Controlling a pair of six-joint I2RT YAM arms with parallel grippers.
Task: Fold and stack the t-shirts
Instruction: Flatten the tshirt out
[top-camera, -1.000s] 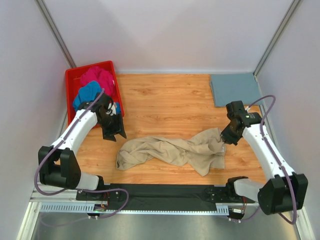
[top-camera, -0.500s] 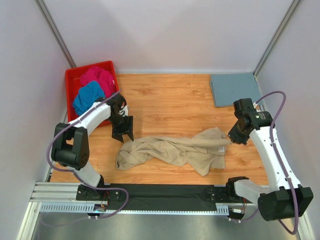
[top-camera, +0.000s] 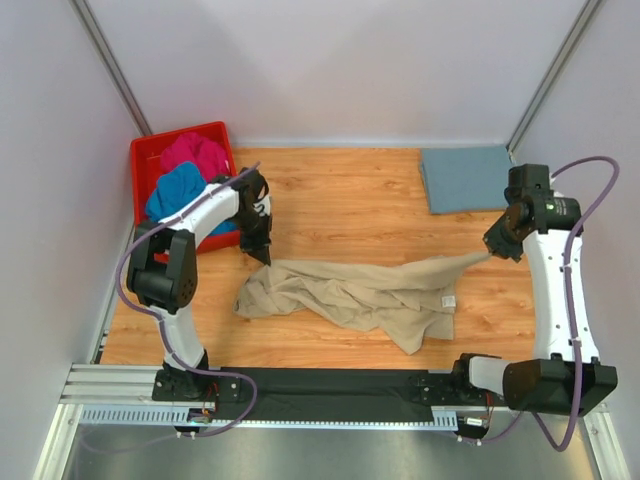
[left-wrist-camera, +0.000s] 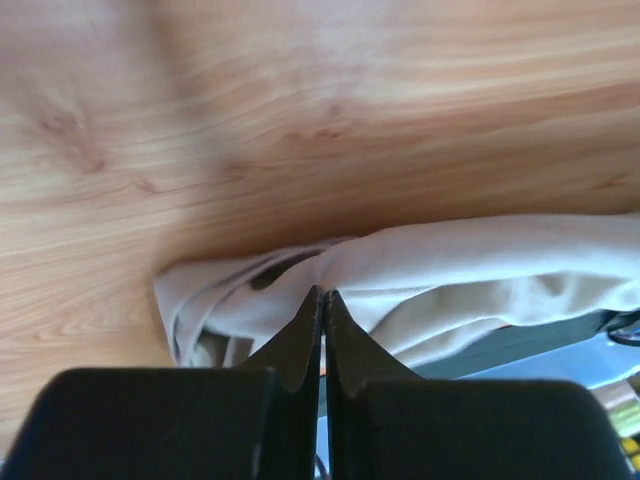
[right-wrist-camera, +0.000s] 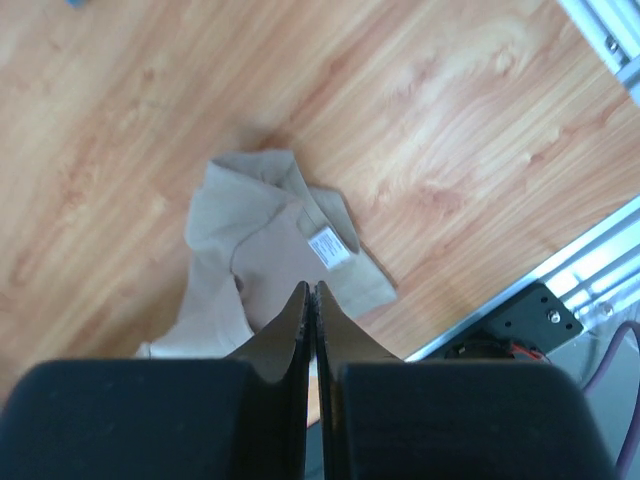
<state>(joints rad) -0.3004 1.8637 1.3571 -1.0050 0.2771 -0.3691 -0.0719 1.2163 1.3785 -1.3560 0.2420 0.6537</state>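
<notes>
A beige t-shirt (top-camera: 350, 295) lies stretched across the middle of the wooden table. My right gripper (top-camera: 492, 252) is shut on its right corner and holds that corner up off the table. In the right wrist view the shut tips (right-wrist-camera: 311, 286) hang over the beige t-shirt (right-wrist-camera: 260, 230), whose white label (right-wrist-camera: 329, 246) shows. My left gripper (top-camera: 262, 255) is shut on the shirt's far left edge; in the left wrist view the cloth (left-wrist-camera: 480, 260) bunches at the shut tips (left-wrist-camera: 322, 293). A folded grey-blue t-shirt (top-camera: 468, 178) lies at the back right.
A red bin (top-camera: 216, 133) stands at the back left with a magenta t-shirt (top-camera: 195, 152) and a bright blue t-shirt (top-camera: 175, 190) in it. White walls close in the sides and back. A black rail (top-camera: 330, 382) runs along the near edge.
My left arm swung from beside the bin to the shirt's left edge, and its jaws went from open to shut. My right gripper moved right and back, pulling the shirt out long.
</notes>
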